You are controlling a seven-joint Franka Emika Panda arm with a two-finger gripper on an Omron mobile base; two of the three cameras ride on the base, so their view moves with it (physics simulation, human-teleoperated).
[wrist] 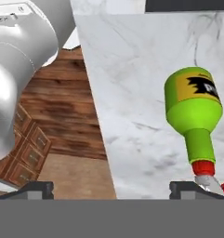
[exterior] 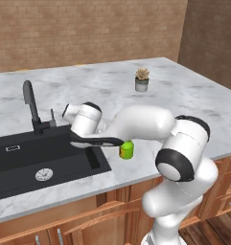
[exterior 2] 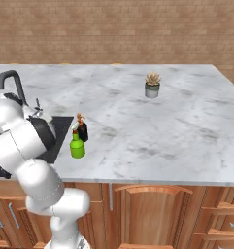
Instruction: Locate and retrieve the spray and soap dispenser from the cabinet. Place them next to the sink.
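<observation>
Claw (wrist: 118,188) wide open, empty; spray (wrist: 194,116) upright on marble counter (wrist: 132,69), beside right fingertip (wrist: 190,188).

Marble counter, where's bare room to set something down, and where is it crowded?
Bare marble stretches between the spray and the potted plant, and past the plant toward the counter's right end. It is crowded by the sink's right edge, where spray, soap dispenser and the open gripper cluster.

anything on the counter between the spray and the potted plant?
Nothing: right base view shows bare marble between the spray and the potted plant. The soap dispenser stands just behind the spray, off that line.
</observation>
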